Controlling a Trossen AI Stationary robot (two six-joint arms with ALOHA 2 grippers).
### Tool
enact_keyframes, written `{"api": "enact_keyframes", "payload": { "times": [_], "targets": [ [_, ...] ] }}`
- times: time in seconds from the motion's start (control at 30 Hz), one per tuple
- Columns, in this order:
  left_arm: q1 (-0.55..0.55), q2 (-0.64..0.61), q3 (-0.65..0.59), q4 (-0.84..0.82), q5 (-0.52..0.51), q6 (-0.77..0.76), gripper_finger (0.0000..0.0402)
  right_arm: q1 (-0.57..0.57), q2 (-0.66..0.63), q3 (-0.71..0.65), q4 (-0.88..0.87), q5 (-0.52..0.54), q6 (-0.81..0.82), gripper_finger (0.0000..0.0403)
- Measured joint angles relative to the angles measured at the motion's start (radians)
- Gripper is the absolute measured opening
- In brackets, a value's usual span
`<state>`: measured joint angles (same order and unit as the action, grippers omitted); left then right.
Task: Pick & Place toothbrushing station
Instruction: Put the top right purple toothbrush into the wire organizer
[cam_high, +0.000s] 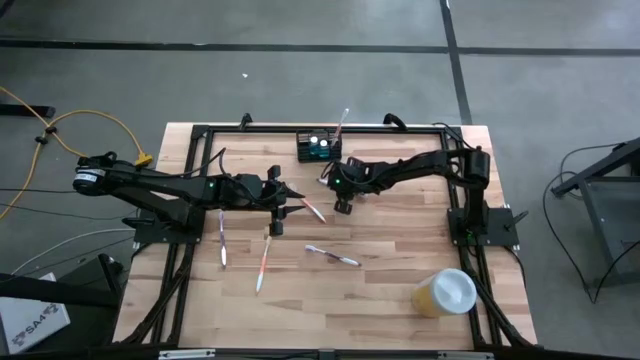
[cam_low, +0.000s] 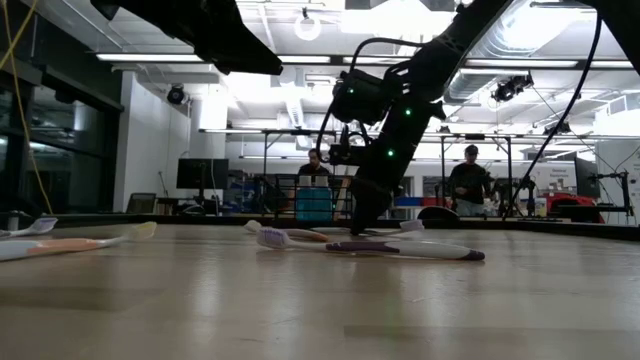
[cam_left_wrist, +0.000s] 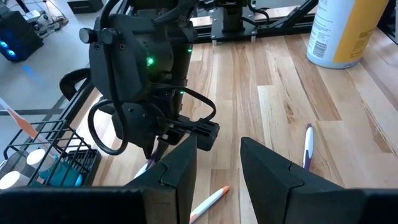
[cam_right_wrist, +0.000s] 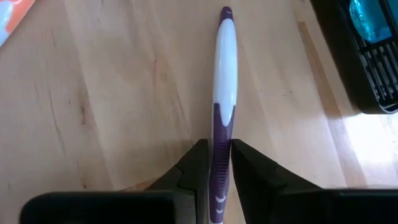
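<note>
Light was bright and even, coming from ceiling lamps (cam_low: 400, 15) that glared white in the low view. There the near desk (cam_low: 300, 310) was blurred and the arms looked like dark silhouettes. From above, shadows on the desk were soft and short. In the right wrist view the toothbrush (cam_right_wrist: 222, 93) was sharp.

Yellow cup with white lid (cam_high: 444, 292) sitting near table's (cam_high: 400, 300) front right corner. Purple-white toothbrush (cam_high: 333, 256) lying mid-table; orange toothbrush (cam_high: 264, 263) and white toothbrush (cam_high: 222, 238) lying toward left edge.
</note>
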<state>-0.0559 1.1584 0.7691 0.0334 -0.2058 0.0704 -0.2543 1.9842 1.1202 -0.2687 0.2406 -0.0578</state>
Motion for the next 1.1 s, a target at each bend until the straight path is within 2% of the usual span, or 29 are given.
{"api": "enact_keyframes", "payload": {
  "times": [0.27, 0.43, 0.7, 1.1],
  "targets": [
    [-0.018, 0.000, 0.000, 0.000, 0.000, 0.000, 0.0120, -0.019, 0.000, 0.001, 0.011, 0.003, -0.003, 0.0010],
    [-0.034, 0.000, 0.000, 0.000, 0.000, 0.006, 0.0120, -0.041, 0.000, 0.001, 0.010, -0.032, 0.023, 0.0009],
    [-0.035, 0.000, 0.000, 0.000, 0.000, 0.006, 0.0120, -0.106, -0.003, 0.002, -0.017, -0.285, 0.117, 0.0006],
    [-0.034, 0.000, 0.000, 0.000, 0.000, 0.005, 0.0120, -0.107, -0.003, 0.002, -0.019, -0.292, 0.108, 0.0023]
  ]
}}
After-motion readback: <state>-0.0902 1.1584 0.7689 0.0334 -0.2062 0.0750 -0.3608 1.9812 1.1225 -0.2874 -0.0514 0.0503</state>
